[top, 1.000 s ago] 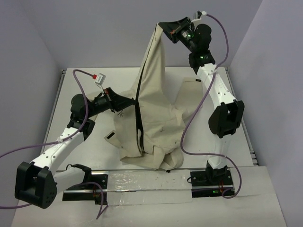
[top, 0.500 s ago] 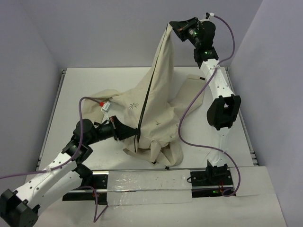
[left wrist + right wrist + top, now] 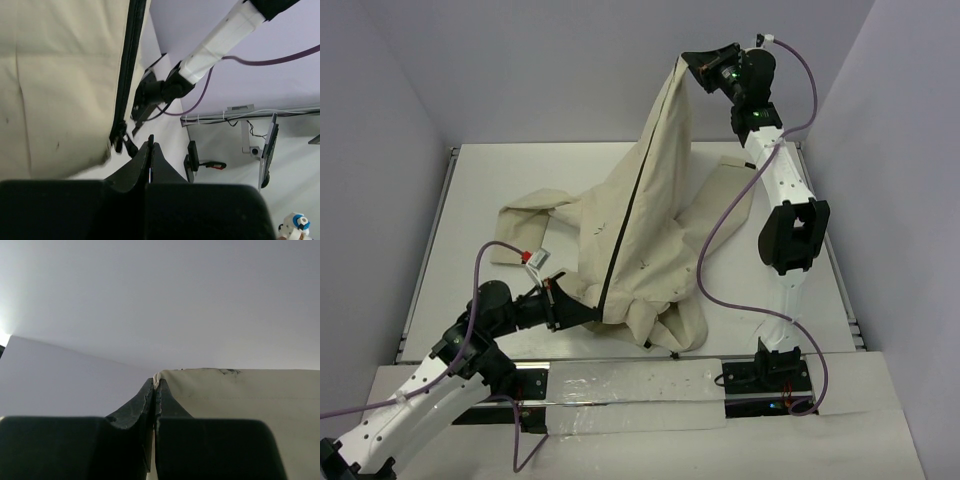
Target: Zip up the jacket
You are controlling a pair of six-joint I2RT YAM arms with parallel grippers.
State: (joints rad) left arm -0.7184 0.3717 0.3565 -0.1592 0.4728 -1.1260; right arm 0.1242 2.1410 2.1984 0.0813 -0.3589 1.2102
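The beige jacket (image 3: 655, 230) hangs stretched between my two grippers, its lower part bunched on the white table (image 3: 470, 180). A dark zipper line (image 3: 623, 235) runs straight down its front. My right gripper (image 3: 693, 63) is raised at the back, shut on the jacket's top edge (image 3: 165, 374). My left gripper (image 3: 591, 316) is low at the zipper's near end, jaws shut. In the left wrist view the black slider (image 3: 119, 136) sits just left of that gripper (image 3: 150, 142). Its pull tab reaches the left finger's edge, and a thin dark sliver shows between the tips.
One sleeve (image 3: 520, 215) lies spread to the left, another (image 3: 725, 175) at the back right under the right arm (image 3: 785, 200). A purple cable (image 3: 705, 270) loops beside the jacket. The arms' mounting rail (image 3: 620, 385) runs along the near edge. Walls close in behind and beside.
My left gripper has travelled along the zipper line toward the near edge. My right gripper has come down and shifted right, and the jacket front is now pulled taut.
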